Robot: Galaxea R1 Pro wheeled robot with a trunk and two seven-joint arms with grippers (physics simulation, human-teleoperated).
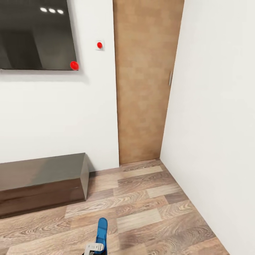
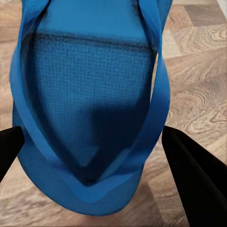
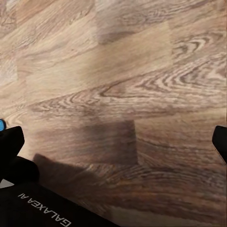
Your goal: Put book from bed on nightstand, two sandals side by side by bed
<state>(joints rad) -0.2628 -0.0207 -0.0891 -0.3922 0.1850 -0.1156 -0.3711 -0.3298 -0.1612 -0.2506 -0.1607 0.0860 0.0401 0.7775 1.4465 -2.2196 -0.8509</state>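
Left wrist view is showing a blue sandal [image 2: 90,109] sitting between the left gripper [image 2: 94,151] fingers, apparently held; right gripper [image 3: 113,146] is hanging wide, empty. Head view: sandal at six o'clock, cabinet [image 1: 42,180] at eight. Carrying step; next, finding the bed.

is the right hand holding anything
No: in the right wrist view the right hand has its fingers wide apart with bare wood floor between them.
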